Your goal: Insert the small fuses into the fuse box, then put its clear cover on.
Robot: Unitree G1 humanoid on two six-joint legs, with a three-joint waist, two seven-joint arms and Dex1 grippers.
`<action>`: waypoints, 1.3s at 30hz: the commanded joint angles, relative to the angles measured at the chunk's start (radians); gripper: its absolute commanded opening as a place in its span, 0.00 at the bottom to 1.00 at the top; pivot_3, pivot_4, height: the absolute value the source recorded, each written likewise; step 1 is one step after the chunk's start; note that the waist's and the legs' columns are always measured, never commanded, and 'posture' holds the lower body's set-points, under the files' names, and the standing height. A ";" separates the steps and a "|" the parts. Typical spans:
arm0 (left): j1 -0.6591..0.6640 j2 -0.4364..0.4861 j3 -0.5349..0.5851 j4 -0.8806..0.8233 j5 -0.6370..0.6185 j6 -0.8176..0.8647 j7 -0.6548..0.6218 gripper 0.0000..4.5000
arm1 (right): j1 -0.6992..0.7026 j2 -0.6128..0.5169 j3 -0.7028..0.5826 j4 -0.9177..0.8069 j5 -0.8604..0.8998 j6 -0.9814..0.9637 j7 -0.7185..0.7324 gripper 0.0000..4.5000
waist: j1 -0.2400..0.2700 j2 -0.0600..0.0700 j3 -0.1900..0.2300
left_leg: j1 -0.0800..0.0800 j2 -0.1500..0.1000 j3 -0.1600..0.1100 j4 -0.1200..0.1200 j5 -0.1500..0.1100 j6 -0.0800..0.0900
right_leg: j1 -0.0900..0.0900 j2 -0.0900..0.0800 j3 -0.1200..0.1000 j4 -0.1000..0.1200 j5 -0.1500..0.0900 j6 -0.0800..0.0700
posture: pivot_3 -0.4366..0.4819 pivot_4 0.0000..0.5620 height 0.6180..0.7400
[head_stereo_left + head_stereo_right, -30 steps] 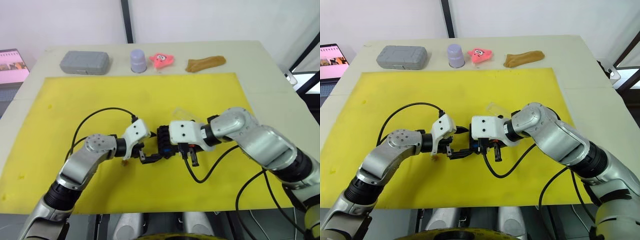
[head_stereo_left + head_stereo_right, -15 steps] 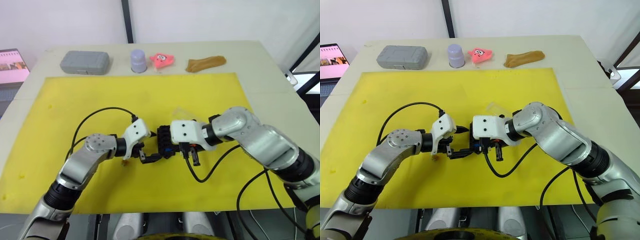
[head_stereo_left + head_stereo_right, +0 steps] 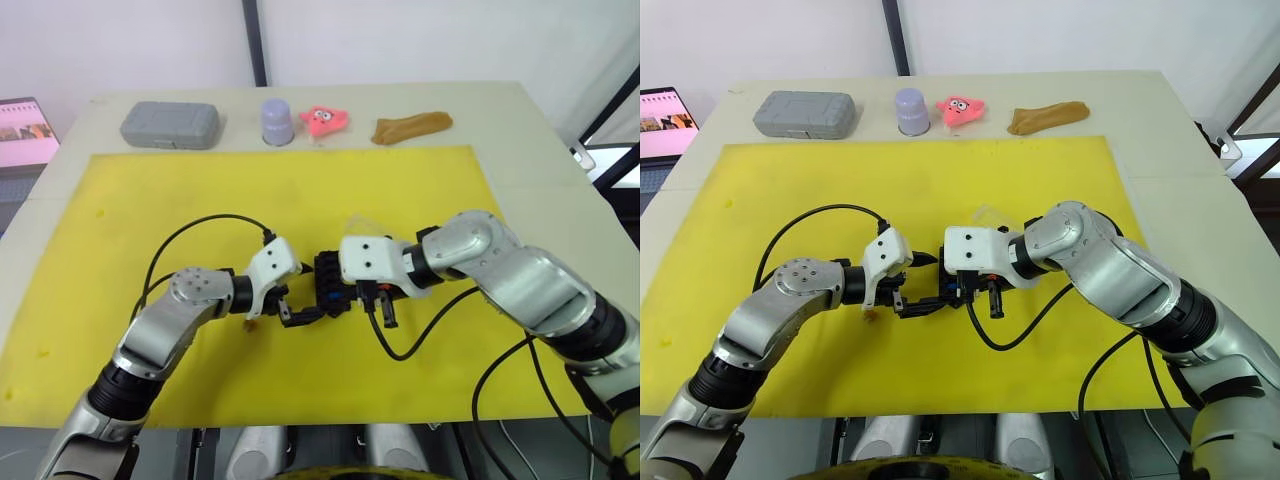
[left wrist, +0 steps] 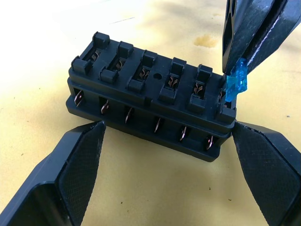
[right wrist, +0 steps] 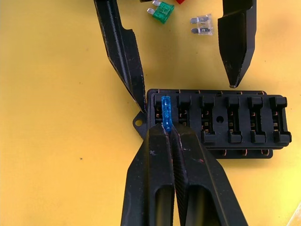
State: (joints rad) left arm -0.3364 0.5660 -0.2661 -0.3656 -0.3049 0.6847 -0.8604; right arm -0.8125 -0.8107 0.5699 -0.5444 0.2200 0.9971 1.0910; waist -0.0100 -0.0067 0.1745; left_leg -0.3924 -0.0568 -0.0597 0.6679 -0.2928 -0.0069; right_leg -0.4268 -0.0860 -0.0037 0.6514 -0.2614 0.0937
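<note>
Blue fuse (image 5: 165,111) pinched by right pincer (image 5: 171,136), over fuse box (image 5: 216,123)

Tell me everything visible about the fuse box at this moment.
The fuse box is a small black plastic block lying flat on the yellow mat, with six slots on top and metal tabs along its side. Five slots look empty; at the end slot, the right gripper holds a blue fuse in shut jaws. The left gripper has open jaws, one at each end of the box.

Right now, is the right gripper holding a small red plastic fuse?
No, the right gripper pinches a small blue plastic fuse over the black fuse box.
</note>
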 commanded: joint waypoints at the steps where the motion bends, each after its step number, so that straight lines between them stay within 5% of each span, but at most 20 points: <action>1: -0.012 -0.002 0.002 -0.029 -0.003 -0.006 0.007 0.98 | -0.014 0.006 -0.023 -0.016 0.016 0.005 0.002 0.00 | 0.000 0.000 0.000 | 0.000 0.000 0.000 0.000 0.000 0.000 | 0.000 0.000 0.000 0.000 0.000 0.000 | 0.48 0.27 0.93; 39: -0.013 -0.005 0.003 -0.035 -0.009 0.004 0.021 0.98 | 0.023 0.004 0.026 0.008 -0.016 -0.028 -0.016 0.00 | 0.000 0.000 0.000 | 0.000 0.000 0.000 0.000 0.000 0.000 | 0.000 0.000 0.000 0.000 0.000 0.000 | 0.48 0.27 0.93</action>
State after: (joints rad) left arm -0.3363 0.5647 -0.2661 -0.3660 -0.3066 0.6914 -0.8453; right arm -0.7965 -0.8032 0.5893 -0.5367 0.2108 0.9748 1.0712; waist -0.0102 -0.0067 0.1745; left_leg -0.3924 -0.0568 -0.0597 0.6679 -0.2928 -0.0070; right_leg -0.4268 -0.0860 -0.0037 0.6514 -0.2615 0.0937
